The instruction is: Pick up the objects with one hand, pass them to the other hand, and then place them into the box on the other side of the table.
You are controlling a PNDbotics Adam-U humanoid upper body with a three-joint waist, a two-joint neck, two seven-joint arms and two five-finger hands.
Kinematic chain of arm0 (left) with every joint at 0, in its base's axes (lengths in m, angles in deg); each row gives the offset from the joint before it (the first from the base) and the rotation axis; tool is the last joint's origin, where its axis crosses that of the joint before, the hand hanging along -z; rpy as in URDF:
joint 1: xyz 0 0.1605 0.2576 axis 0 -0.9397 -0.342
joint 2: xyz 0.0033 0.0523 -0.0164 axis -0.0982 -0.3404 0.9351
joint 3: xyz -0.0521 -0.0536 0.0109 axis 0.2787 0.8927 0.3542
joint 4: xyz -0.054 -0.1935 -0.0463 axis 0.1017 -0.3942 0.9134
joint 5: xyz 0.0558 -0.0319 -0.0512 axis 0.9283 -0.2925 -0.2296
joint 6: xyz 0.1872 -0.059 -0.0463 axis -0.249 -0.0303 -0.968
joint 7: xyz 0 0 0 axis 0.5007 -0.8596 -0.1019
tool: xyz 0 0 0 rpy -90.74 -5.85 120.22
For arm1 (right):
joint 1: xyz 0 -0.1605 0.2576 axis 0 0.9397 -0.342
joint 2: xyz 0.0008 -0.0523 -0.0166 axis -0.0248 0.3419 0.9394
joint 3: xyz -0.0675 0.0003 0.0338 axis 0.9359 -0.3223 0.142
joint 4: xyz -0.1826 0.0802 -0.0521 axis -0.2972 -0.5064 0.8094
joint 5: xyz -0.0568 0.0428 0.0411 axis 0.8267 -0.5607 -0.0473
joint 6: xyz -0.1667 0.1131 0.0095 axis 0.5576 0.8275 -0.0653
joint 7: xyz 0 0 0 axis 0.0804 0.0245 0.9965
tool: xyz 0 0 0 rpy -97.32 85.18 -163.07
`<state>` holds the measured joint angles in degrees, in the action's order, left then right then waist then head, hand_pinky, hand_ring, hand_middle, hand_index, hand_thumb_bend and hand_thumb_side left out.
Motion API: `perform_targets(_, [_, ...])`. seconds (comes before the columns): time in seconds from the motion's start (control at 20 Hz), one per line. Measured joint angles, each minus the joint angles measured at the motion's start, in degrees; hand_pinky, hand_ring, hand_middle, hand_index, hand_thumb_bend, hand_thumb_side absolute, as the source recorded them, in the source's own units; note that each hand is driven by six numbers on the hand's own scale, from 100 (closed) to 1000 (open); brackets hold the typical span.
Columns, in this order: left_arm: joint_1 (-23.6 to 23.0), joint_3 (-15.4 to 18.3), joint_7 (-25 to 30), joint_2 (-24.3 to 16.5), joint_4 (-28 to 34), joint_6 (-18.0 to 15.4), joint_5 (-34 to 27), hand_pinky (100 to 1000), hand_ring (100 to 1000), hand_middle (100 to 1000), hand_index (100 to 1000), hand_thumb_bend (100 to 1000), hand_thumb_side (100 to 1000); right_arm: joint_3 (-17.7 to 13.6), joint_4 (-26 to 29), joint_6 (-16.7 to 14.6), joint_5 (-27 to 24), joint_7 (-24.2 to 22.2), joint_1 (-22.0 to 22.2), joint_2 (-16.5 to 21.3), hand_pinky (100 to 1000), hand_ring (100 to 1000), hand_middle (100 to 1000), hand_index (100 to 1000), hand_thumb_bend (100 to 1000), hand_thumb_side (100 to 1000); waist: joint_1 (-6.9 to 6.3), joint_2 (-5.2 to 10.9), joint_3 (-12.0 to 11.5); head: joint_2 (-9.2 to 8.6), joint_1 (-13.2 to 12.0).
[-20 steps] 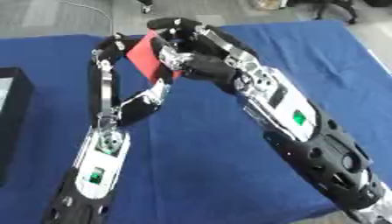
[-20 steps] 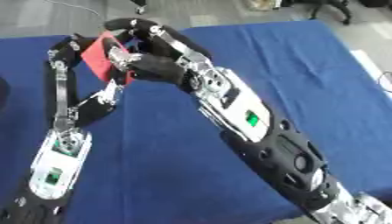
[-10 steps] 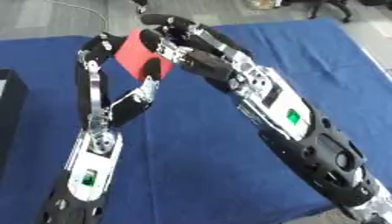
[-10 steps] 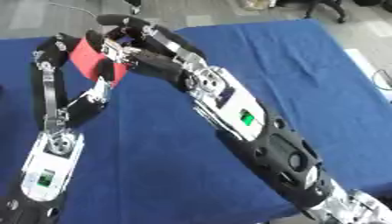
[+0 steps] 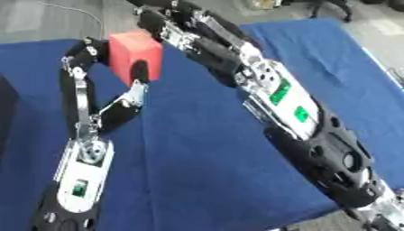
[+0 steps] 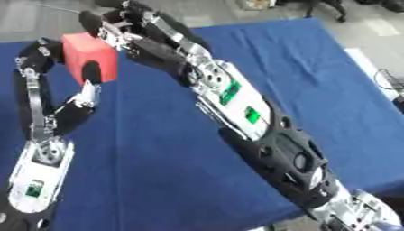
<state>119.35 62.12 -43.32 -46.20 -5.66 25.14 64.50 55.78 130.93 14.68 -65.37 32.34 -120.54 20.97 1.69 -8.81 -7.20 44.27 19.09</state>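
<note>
A red block (image 5: 132, 54) is held above the blue table (image 5: 197, 158) at the upper left. My left hand (image 5: 139, 73) is shut on it, thumb across the front face and fingers (image 5: 79, 52) behind its left side. My right hand (image 6: 120, 21) hovers just right of and above the block with relaxed fingers holding nothing; whether it still brushes the block's edge I cannot tell. The right arm (image 5: 276, 94) runs diagonally from the lower right to the top.
The dark edge of a box (image 5: 5, 106) shows at the left border of the left eye view. Grey floor (image 5: 47, 20) lies beyond the table's far edge. Blue cloth is bare between and to the right of the arms.
The right hand has let go of the red block and drawn slightly away. The left hand now holds it alone and has carried it a little to the left.
</note>
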Motion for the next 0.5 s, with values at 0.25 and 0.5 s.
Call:
perform_targets(0.25, [-0.29, 0.20, -0.22, -0.43, -0.37, 0.07, 0.14, 456, 500, 469, 579, 100, 534, -0.51, 0.93, 0.04, -0.28, 0.26, -0.30, 0.10, 977, 743, 740, 927, 304, 619, 0.00, 0.00, -0.01, 0.00, 0.28])
perform_targets(0.5, [-0.31, 0.43, -1.09, -0.43, -0.31, 0.20, 0.30, 455, 498, 467, 574, 100, 537, -1.27, 1.06, 0.27, 0.55, 1.22, -0.32, 0.21, 986, 747, 743, 927, 309, 616, 0.00, 0.00, -0.01, 0.00, 0.34])
